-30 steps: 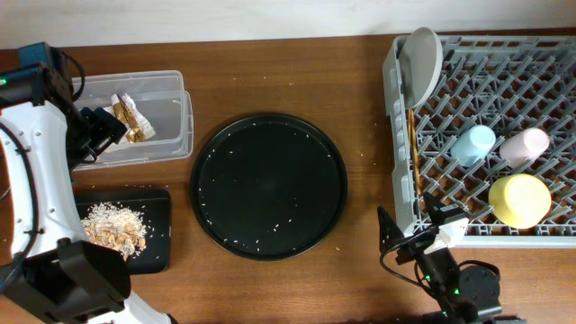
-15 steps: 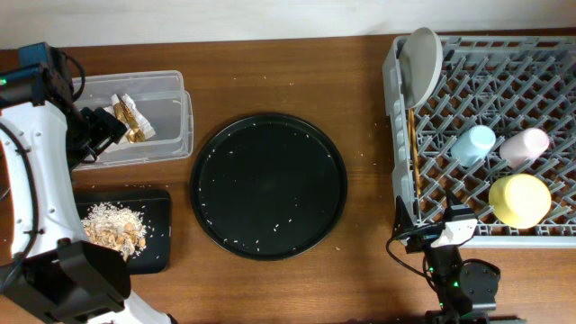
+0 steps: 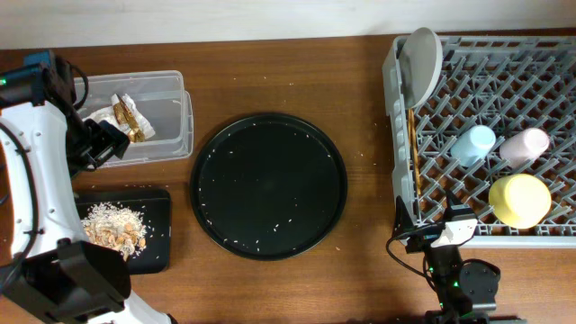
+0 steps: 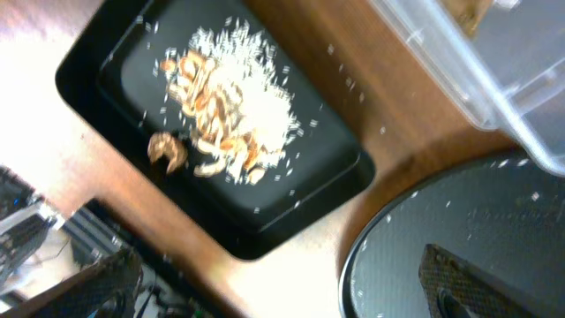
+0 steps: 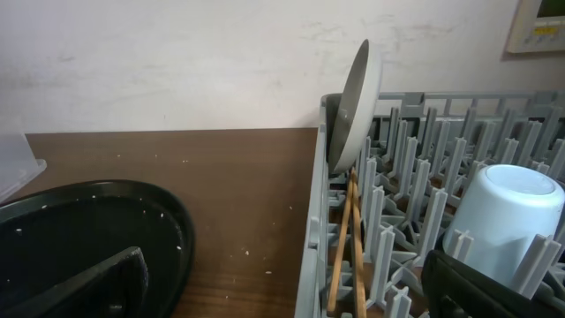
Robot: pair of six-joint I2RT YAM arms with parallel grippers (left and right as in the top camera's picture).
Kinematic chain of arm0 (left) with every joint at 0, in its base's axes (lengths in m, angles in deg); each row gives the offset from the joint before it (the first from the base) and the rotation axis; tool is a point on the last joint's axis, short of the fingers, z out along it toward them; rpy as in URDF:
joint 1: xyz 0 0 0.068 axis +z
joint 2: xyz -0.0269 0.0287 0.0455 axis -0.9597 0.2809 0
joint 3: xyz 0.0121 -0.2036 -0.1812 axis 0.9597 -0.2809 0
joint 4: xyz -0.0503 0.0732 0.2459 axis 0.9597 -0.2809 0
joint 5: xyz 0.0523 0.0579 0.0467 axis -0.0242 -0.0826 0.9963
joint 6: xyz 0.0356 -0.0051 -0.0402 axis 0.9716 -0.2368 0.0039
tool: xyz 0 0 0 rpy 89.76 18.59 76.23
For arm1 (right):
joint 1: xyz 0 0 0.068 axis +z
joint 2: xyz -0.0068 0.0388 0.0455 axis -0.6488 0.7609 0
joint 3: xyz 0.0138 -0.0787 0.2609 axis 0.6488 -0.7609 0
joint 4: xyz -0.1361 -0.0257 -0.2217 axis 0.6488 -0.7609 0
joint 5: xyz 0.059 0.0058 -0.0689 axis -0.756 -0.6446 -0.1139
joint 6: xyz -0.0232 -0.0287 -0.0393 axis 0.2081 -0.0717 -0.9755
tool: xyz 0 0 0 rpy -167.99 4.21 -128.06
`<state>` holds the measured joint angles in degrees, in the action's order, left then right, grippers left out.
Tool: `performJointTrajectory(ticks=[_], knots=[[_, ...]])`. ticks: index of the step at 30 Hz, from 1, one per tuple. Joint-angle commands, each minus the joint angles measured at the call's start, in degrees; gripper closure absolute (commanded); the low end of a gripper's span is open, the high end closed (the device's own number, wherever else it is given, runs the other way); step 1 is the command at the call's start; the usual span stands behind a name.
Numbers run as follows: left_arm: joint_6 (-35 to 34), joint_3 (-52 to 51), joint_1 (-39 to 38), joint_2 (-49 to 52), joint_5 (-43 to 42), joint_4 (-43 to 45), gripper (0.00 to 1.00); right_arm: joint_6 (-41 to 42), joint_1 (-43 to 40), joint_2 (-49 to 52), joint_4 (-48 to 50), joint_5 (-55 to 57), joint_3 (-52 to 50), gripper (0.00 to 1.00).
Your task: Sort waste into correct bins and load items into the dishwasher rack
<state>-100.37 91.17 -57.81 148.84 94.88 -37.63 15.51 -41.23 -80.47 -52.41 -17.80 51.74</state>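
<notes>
L gripper: jaws gaping wide, gripping nothing; hanging over tabletop (brown wood) btw the two black trays.
R gripper: jaws also spreading wide, empty; sitting low by rack's front-left corner.
Wrappers: crumpled foil, white-silver + gold, lying inside clear box, a thin see-through plastic rectangle.
Scraps: beige-brown curls + white crumbs, heaping in flat tray, black, rectangular, rounded corners.
Rack: grey plastic lattice w/ upright pegs, occupying tabletop's right end.
Plate: pale grey, round, standing on edge at rack's back-left.
Chopsticks: thin wood pair, lying in lattice along left wall, just below plate.
Blue cup, pink cup: resting side by side on pegs.
Yellow bowl: sitting just in front of cups.
Round tray: black, shiny, carrying pale specks, mid-tabletop.
View diffs: overhead alone showing pink cup, bowl; R wrist showing plate edge-on; L wrist (blurry) showing scrap texture.
</notes>
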Motion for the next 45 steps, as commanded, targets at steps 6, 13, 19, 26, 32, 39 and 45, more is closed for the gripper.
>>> performJointTrajectory(ticks=[6, 13, 19, 26, 32, 39, 45], knots=[[4.6, -26.5, -13.9, -15.0, 0.5, 26.0, 0.00, -0.4, -0.4, -0.5, -0.3, 0.9, -0.3, 0.01], [14.1, -72.8, -17.4, -46.6, -2.4, 71.3, 0.00, -0.4, -0.4, -0.5, -0.3, 0.9, -0.3, 0.02], [16.3, -95.1, -17.4, -69.6, -2.2, 86.7, 0.00, -0.4, -0.4, -0.5, -0.3, 0.9, -0.3, 0.02], [19.7, -110.7, -17.4, -90.9, -2.2, 99.8, 0.00, -0.4, -0.4, -0.5, -0.3, 0.9, -0.3, 0.02], [32.3, -110.7, -17.7, -102.2, -5.1, 91.5, 0.00, -0.4, -0.4, -0.5, -0.3, 0.9, -0.3, 0.02], [38.0, -110.7, -17.7, -105.2, -5.0, 91.4, 0.00, -0.4, -0.4, -0.5, -0.3, 0.9, -0.3, 0.02], [38.6, -110.7, -17.7, -105.2, -6.5, 91.2, 0.00, -0.4, -0.4, -0.5, -0.3, 0.9, -0.3, 0.02]])
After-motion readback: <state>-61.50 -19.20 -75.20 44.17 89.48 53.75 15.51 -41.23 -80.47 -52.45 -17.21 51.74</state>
